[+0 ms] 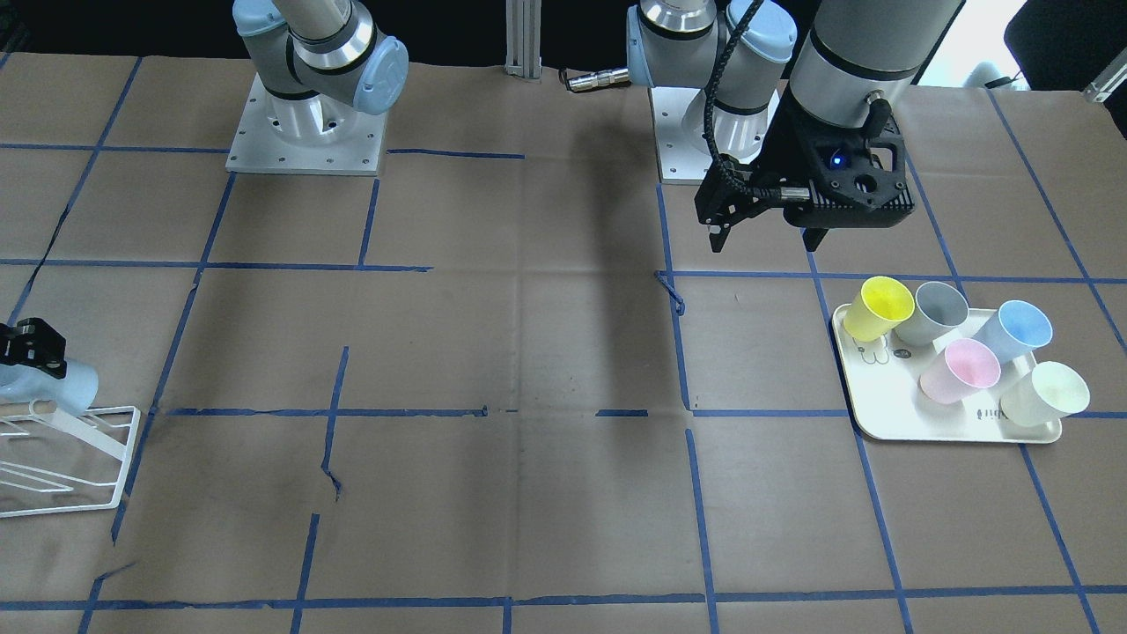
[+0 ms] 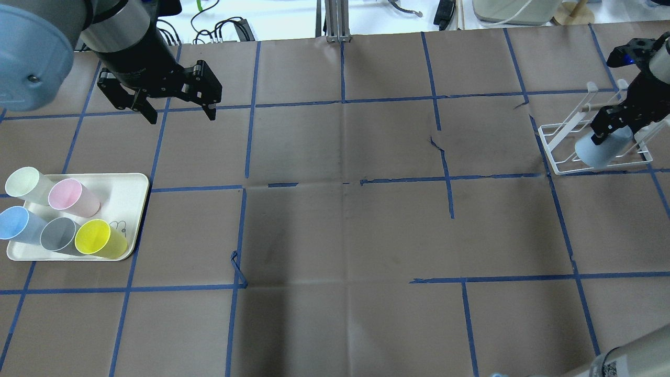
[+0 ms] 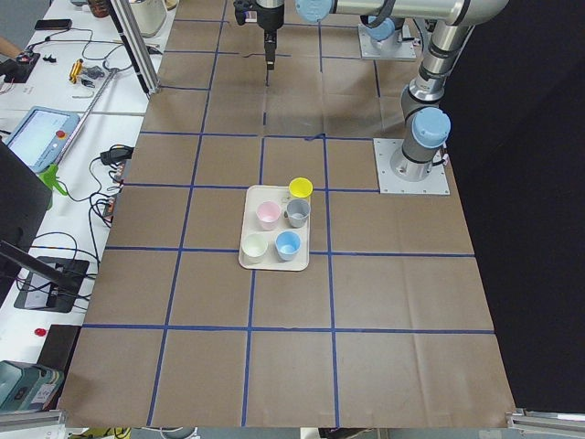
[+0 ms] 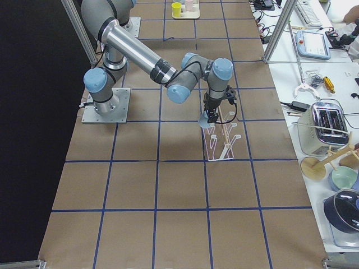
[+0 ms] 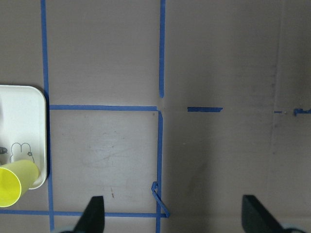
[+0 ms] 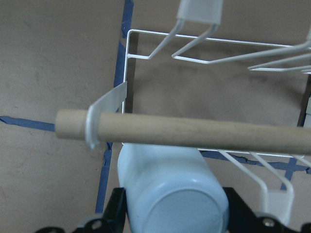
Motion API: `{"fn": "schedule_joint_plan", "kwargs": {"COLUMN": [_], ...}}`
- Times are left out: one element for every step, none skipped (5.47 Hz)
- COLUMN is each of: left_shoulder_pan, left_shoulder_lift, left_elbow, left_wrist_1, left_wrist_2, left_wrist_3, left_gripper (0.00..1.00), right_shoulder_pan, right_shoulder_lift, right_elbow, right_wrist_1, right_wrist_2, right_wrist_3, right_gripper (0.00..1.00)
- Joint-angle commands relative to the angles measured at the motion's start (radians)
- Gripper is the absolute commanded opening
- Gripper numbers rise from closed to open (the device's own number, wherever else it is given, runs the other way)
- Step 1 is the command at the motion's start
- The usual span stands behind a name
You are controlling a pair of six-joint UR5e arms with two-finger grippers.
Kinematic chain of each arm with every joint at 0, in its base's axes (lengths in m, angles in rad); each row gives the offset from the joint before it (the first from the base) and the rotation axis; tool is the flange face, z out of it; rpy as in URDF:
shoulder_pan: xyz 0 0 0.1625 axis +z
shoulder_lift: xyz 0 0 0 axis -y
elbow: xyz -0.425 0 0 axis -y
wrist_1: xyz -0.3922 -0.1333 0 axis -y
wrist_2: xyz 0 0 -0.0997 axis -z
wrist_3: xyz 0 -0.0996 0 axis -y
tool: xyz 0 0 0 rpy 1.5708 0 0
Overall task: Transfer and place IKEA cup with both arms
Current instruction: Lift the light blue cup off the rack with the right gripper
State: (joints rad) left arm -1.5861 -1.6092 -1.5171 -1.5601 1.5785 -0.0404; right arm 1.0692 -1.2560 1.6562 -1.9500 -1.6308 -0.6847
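Note:
The IKEA cup, pale sky-blue, is held upside down and tilted at the white wire rack on the table's right end. My right gripper is shut on it. In the right wrist view the cup sits between the two black fingers, just below the rack's wooden dowel. In the front-facing view the cup is at the left edge. My left gripper is open and empty, hovering above the table behind the tray, and shows the same in the front-facing view.
A cream tray at the table's left holds a second blue cup, a pink cup, a grey cup, a yellow cup and a pale green cup. Brown paper with blue tape lines covers the table.

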Motion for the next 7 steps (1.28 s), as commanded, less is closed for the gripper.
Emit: {"fn": "schedule_joint_plan", "kwargs": {"left_shoulder_pan": [0.000, 0.000, 0.000, 0.000, 0.002, 0.002, 0.002], "left_shoulder_lift": [0.000, 0.000, 0.000, 0.000, 0.000, 0.000, 0.000], "left_elbow": [0.000, 0.000, 0.000, 0.000, 0.000, 0.000, 0.000], "left_wrist_1": [0.000, 0.000, 0.000, 0.000, 0.000, 0.000, 0.000], "left_wrist_2": [0.000, 0.000, 0.000, 0.000, 0.000, 0.000, 0.000], "left_wrist_3": [-0.001, -0.001, -0.001, -0.001, -0.001, -0.001, -0.001], "left_gripper": [0.99, 0.99, 0.99, 0.99, 0.99, 0.99, 0.99], "right_shoulder_pan": [0.000, 0.003, 0.003, 0.008, 0.037, 0.075, 0.096], "right_shoulder_lift": [-0.022, -0.049, -0.069, -0.109, -0.162, -0.187, -0.212], "right_elbow": [-0.056, -0.100, -0.124, -0.125, -0.130, -0.156, -0.173], "right_wrist_1": [0.038, 0.119, 0.159, 0.172, 0.189, 0.204, 0.277], "right_wrist_2": [0.003, 0.011, 0.014, 0.014, 0.014, 0.038, 0.209], "right_wrist_3": [0.007, 0.043, 0.042, 0.039, 0.037, 0.036, 0.048], "right_gripper": [0.46, 0.46, 0.46, 0.46, 0.46, 0.46, 0.46]}}
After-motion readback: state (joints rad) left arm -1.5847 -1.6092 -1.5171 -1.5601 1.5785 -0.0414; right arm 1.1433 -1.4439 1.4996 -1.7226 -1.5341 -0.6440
